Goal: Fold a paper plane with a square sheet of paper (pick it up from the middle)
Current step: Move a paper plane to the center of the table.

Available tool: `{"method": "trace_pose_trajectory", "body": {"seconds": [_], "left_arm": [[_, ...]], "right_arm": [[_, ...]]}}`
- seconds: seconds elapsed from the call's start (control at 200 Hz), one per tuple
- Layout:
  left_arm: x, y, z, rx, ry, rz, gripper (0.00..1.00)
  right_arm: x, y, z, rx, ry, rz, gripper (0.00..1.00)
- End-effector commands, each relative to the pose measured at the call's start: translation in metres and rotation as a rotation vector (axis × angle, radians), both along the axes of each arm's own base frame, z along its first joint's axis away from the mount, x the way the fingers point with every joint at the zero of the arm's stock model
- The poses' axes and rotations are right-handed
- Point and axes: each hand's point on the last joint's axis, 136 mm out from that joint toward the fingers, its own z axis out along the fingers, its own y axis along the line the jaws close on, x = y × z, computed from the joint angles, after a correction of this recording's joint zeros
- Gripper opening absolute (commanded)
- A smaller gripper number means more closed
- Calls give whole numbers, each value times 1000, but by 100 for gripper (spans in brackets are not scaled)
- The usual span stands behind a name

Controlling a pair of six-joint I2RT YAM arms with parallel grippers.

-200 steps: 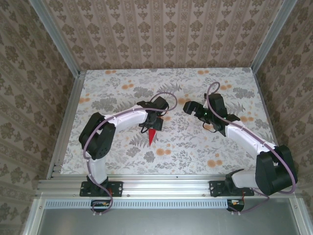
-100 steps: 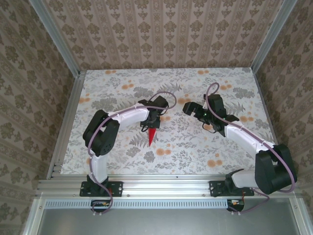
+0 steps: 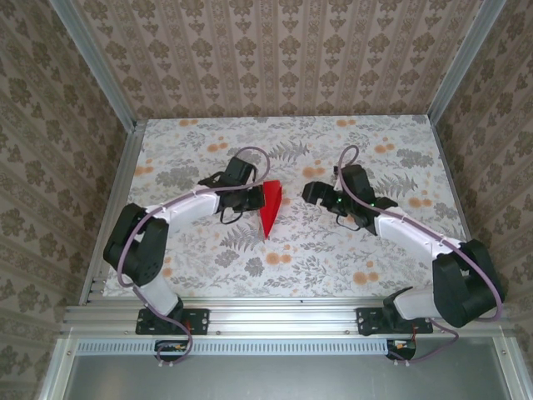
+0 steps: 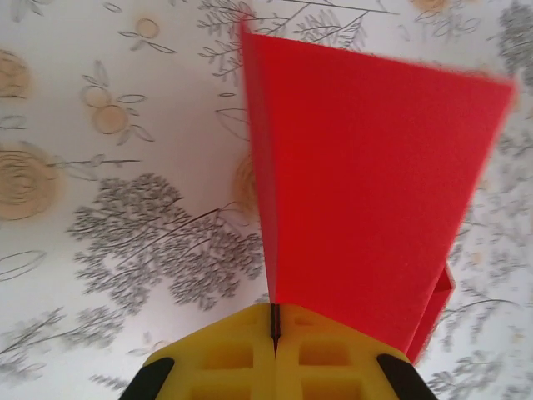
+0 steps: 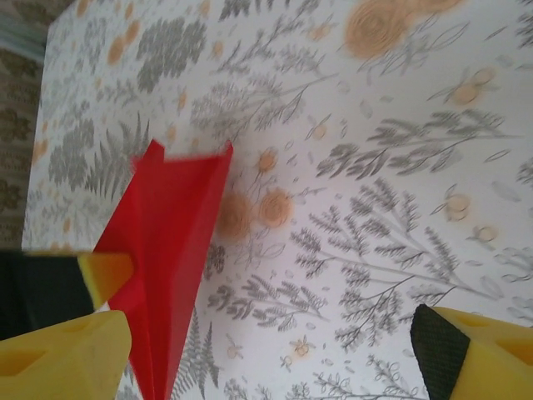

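Seen from above, the left tool (image 3: 255,198) is near the middle of the floral-patterned tabletop (image 3: 333,250). It grips the narrow, pointed, bright red folded paper plane (image 3: 271,208) from the plane's left side. The plane's wide end faces the far wall and its sharp tip points back toward the arm bases. The right tool (image 3: 311,192) is near the plane on the right, apart from the paper and turned toward it.

In the left wrist view, the two yellow fingers (image 4: 225,358) are pressed together, clamped on a folded edge of the plane, which fans out wide ahead of them (a second red layer peeks out at the lower right). Whether its tip touches the tabletop cannot be told.

In the right wrist view, the right tool's own yellow fingers (image 5: 58,354) stand wide apart over the tabletop. The plane is ahead and to the left, just beyond the left-hand finger, with a yellow fingertip of the left tool against its edge.
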Motion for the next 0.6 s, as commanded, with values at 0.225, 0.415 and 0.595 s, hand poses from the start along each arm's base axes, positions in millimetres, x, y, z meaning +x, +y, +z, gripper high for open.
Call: {"method": "trace_pose_trajectory", "body": {"seconds": [0.225,0.415,0.595], "left_arm": [[4,-20,-19,-216,47,21,0],[2,-10,-41,-199,80,67,0],[-2,-5,-50,-194,93,75,0]], "right_arm": [[-18,51,-35,-60,121,79,69],[-23,76,-47,-84,157,125,51],[-24,94,-51,-109,165,175,41]]}}
